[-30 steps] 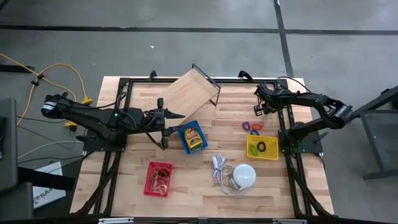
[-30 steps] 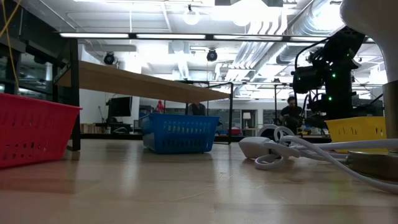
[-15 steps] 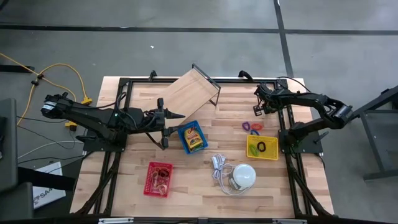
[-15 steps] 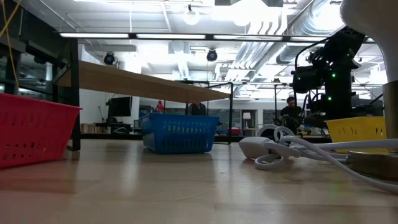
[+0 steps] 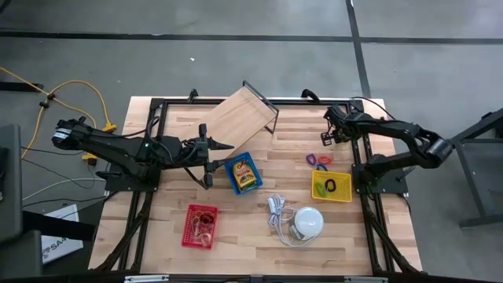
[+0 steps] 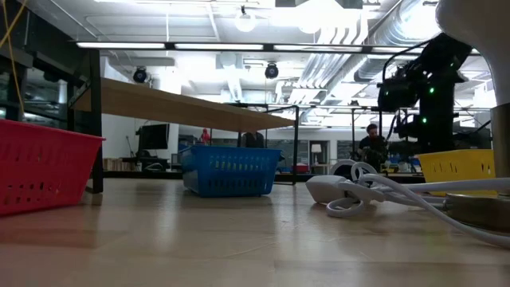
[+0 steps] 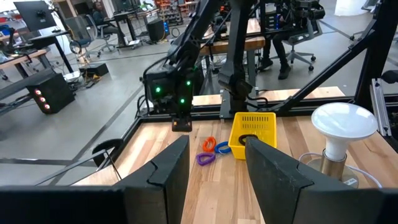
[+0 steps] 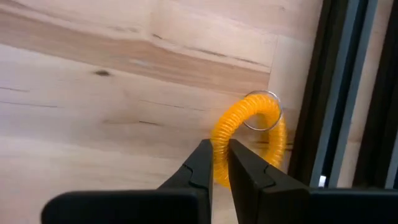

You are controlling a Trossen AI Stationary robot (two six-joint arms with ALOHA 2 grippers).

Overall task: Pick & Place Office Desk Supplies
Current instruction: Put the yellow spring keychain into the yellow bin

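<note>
On the counter (image 5: 259, 244), three baskets are sitting in a row: one (image 5: 200, 226) at the left front, one (image 5: 244, 173) in the middle, one (image 5: 332, 187) at the right. The lamp (image 5: 308, 222) is standing between them, in front. Small coils (image 5: 317, 160) are lying behind the right basket.

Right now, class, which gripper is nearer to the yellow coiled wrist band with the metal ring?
The right gripper: its fingers are closed on the yellow coiled band at the table's far right edge. The left gripper hangs open across the table, beside the blue basket.

White dome lamp (image 5: 308, 222) w/ cord (image 5: 277, 211)
</note>
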